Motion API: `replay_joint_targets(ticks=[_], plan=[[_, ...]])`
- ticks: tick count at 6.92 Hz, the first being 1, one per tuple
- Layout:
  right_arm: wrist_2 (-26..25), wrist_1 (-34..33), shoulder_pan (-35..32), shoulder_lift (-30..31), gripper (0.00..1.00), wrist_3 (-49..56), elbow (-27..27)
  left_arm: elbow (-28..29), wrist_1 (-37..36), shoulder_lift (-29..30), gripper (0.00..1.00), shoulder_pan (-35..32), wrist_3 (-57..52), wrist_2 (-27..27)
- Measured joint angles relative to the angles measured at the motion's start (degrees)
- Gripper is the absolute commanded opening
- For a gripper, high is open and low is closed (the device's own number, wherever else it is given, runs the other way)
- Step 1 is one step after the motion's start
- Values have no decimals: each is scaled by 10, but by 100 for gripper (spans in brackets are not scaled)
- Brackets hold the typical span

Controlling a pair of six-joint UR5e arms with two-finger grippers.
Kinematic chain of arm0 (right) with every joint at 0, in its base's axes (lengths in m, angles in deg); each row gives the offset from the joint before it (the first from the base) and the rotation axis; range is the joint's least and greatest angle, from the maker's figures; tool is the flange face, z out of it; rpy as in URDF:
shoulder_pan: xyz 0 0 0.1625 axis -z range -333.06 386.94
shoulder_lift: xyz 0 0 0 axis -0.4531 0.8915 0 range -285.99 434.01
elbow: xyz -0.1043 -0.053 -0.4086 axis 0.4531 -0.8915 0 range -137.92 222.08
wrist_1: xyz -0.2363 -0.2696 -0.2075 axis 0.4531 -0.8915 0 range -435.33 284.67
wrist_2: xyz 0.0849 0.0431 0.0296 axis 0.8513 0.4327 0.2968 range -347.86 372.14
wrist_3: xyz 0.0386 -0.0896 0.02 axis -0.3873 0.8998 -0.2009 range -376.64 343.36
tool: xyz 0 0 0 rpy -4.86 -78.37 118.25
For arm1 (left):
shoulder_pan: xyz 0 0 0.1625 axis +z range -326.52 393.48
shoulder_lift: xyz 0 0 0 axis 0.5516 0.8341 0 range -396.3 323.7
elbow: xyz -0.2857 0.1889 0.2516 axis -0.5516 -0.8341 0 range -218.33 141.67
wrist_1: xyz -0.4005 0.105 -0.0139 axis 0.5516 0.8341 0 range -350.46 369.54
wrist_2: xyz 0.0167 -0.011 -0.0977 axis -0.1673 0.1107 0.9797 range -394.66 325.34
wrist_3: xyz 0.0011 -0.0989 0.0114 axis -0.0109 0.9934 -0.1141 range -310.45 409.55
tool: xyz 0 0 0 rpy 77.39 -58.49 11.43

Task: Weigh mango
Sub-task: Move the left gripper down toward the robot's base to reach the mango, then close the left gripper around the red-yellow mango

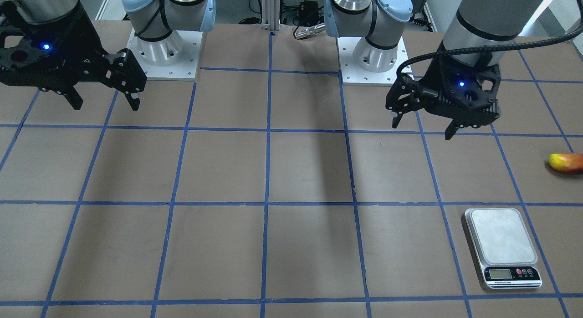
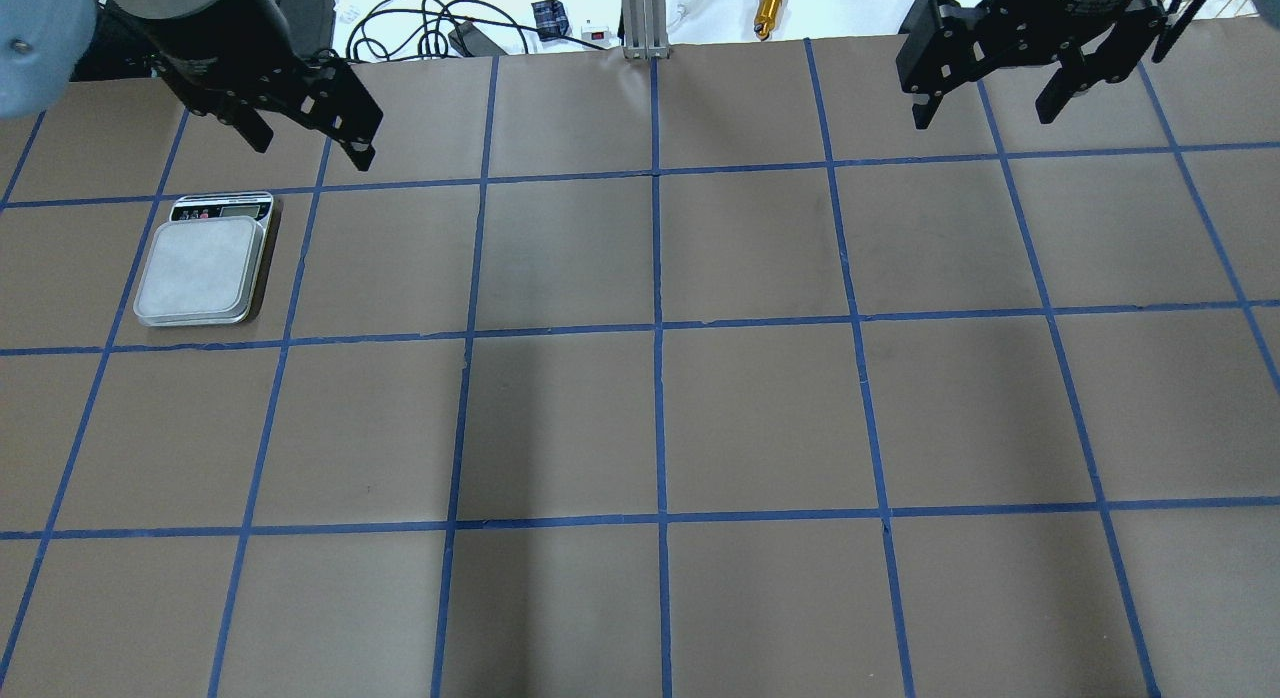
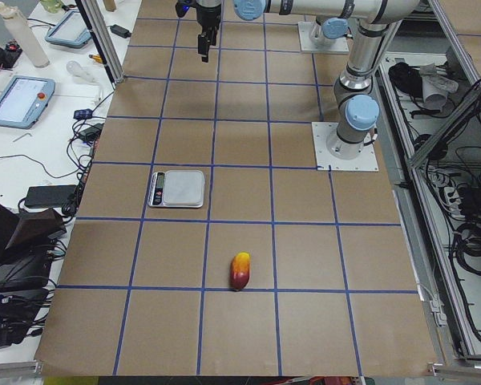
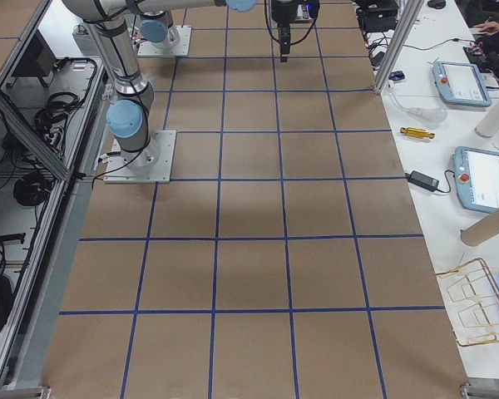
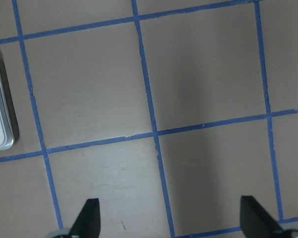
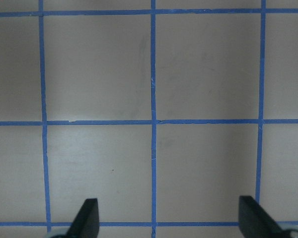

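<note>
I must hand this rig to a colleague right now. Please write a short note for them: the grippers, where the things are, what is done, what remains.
Grippers: the left gripper and the right gripper are both open and empty, above the table.
Things: the mango lies on the table at the robot's far left, apart from the scale. The scale's platform is bare.
Done: nothing yet.
Remaining: grasp the mango, probably with the left gripper as it is nearer, set it on the platform and release.
</note>
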Motion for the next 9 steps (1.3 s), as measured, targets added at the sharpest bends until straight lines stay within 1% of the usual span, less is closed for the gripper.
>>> replay_joint_targets(ticks=[2, 4, 5, 7, 9], plan=[[0, 0, 0, 0, 100, 0, 0, 1, 26, -10, 100, 73, -153, -2], [0, 0, 0, -1, 100, 0, 0, 1, 52, -17, 100, 164, -328, -6], [0, 0, 0, 0, 100, 0, 0, 1, 59, -14, 100, 217, -418, -17], [0, 0, 0, 0, 100, 0, 0, -5, 55, 6, 100, 338, -598, -30], [0, 0, 0, 0, 100, 0, 0, -20, 19, 43, 100, 418, -800, -33]])
